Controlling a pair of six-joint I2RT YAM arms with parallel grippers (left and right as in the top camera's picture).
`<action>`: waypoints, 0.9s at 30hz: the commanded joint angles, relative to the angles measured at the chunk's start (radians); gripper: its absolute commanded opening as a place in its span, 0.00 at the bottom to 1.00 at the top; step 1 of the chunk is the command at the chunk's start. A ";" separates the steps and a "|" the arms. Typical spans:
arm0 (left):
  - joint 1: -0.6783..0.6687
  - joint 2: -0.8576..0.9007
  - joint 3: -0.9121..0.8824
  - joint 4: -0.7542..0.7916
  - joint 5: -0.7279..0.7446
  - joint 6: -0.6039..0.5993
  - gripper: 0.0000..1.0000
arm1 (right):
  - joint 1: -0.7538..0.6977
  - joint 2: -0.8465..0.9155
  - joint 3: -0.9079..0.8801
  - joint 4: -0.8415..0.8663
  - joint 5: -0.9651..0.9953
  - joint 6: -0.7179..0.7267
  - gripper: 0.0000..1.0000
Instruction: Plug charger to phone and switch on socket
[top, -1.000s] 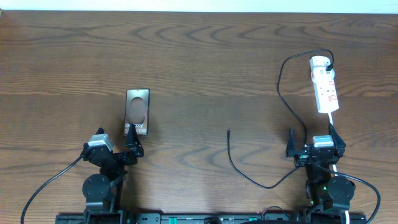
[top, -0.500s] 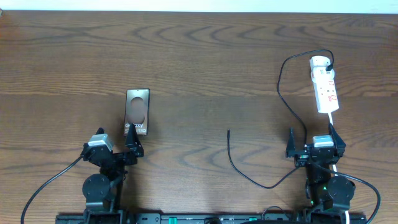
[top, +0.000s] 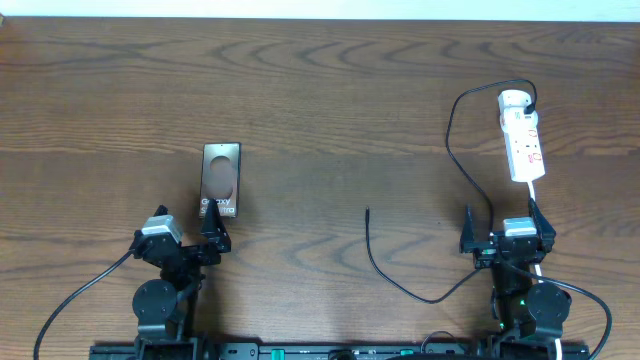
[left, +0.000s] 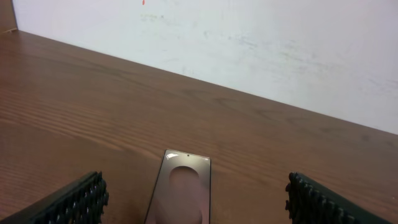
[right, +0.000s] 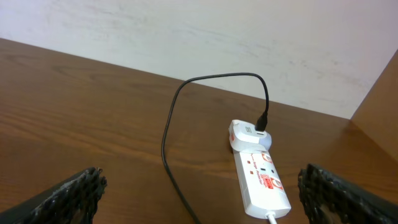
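— What lies on the wood-grain table (top: 320, 90)?
— The flat, glossy phone (top: 221, 180) is just ahead of the left gripper (left: 196, 202), whose ribbed fingers are spread wide. The right gripper (right: 202, 196) also gapes, holding nothing, and faces the white rounded socket (top: 521, 136).
— And the charger (right: 165, 140)?
— Plugged into the socket's far end. Its thin black loop passes beside the right arm, and the tip lies free mid-table.

Robotics lab bench. A dark wood-grain table (top: 320, 90) fills the overhead view, with a bare, scuffed white wall (left: 249, 50) along 12 o'clock. Two small black robot arms stand on a black rail (top: 230, 352) at 6 o'clock: left arm (top: 155, 298) toward 7, right arm (top: 545, 310) toward 5. A socket strip (top: 522, 140) lies at 2 o'clock.
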 joint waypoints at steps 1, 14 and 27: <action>0.003 -0.006 -0.014 -0.037 0.013 0.017 0.91 | 0.010 -0.006 -0.001 -0.005 0.008 0.008 0.99; 0.003 -0.006 -0.014 -0.037 0.013 0.017 0.91 | 0.010 -0.006 -0.001 -0.005 0.008 0.008 0.99; 0.003 -0.006 -0.014 -0.037 0.003 0.017 0.91 | 0.010 -0.006 -0.001 -0.004 0.008 0.008 0.99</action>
